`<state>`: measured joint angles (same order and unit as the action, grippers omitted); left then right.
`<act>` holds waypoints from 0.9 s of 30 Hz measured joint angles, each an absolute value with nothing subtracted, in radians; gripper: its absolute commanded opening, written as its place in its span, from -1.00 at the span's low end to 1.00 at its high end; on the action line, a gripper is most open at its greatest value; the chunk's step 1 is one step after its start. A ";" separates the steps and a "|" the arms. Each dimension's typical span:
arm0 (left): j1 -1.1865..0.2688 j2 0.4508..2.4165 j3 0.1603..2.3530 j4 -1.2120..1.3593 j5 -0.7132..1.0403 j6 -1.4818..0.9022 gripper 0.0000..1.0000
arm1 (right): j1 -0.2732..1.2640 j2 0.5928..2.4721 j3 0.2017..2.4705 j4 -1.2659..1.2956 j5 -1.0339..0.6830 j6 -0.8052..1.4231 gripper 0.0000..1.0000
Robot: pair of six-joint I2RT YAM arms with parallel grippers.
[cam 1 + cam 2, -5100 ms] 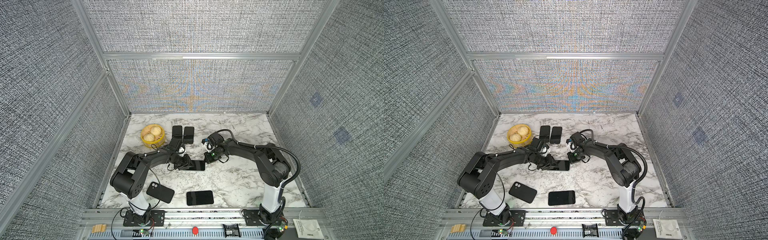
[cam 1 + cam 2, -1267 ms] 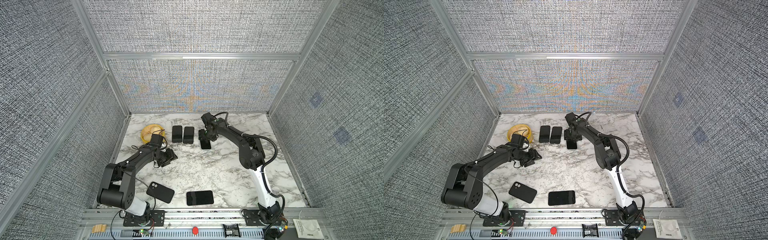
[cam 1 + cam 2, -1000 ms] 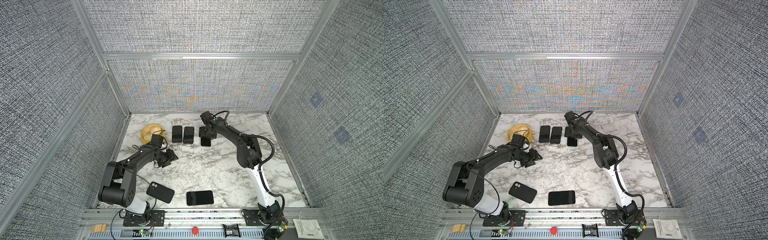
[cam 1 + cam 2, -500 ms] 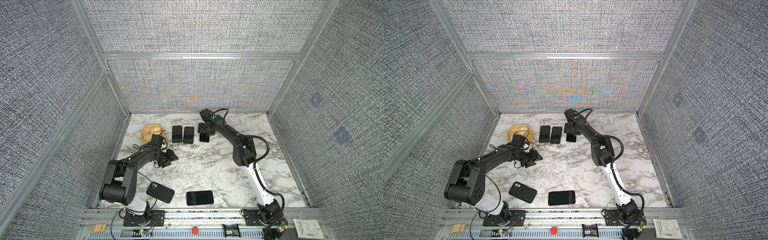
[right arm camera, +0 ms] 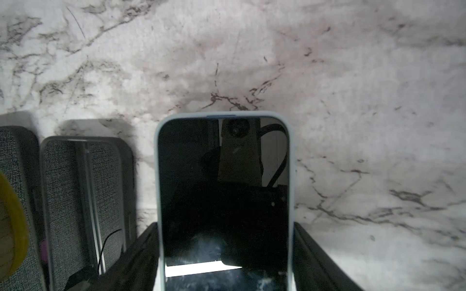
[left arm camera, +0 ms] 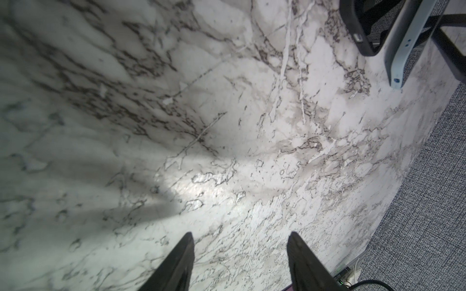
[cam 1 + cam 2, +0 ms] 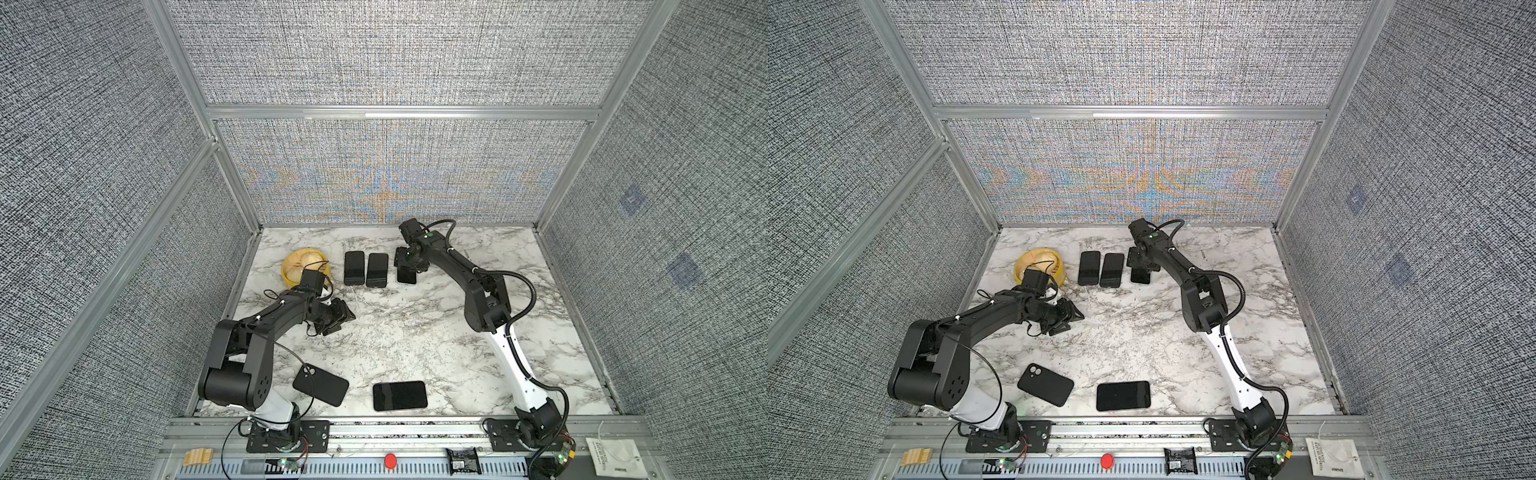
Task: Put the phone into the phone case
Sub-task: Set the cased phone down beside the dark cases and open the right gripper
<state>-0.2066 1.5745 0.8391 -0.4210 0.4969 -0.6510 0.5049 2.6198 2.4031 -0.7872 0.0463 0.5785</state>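
My right gripper (image 7: 407, 269) (image 7: 1140, 269) (image 5: 224, 226) is at the back of the marble table, shut on a phone (image 5: 224, 176) (image 7: 406, 276) that sits in a pale case, screen up. Its jaws press both long edges. Whether this phone touches the table I cannot tell. My left gripper (image 7: 343, 322) (image 7: 1069, 322) (image 6: 240, 235) is open and empty, low over bare marble at the left. Near the front edge a black phone case (image 7: 320, 384) (image 7: 1045, 384) with a camera hole lies beside a bare black phone (image 7: 400, 395) (image 7: 1123, 395).
Two dark cased phones (image 7: 354, 268) (image 7: 377, 270) lie side by side just left of the held phone, also in the right wrist view (image 5: 85, 201). A yellow bowl (image 7: 291, 270) (image 7: 1023, 266) stands at the back left behind the left wrist. Fabric walls enclose the table.
Five seconds ago both grippers met at the table's middle. The right one has since carried the phone back beside the two cased phones, while the left drew away left and stays still.
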 measured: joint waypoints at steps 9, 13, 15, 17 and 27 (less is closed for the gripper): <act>-0.206 1.575 0.839 -0.421 0.497 -0.651 0.21 | 0.502 2.621 2.403 -0.776 0.024 0.580 0.21; -0.205 1.575 0.840 -0.421 0.497 -0.651 0.21 | 0.498 2.621 2.403 -0.775 0.013 0.581 0.34; -0.204 1.575 0.841 -0.421 0.497 -0.651 0.21 | 0.497 2.621 2.403 -0.774 0.010 0.582 0.37; -0.202 1.575 0.841 -0.421 0.497 -0.651 0.21 | 0.497 2.621 2.403 -0.770 0.006 0.583 0.40; -0.202 1.575 0.841 -0.421 0.497 -0.651 0.21 | 0.492 2.619 2.394 -0.751 -0.017 0.584 0.54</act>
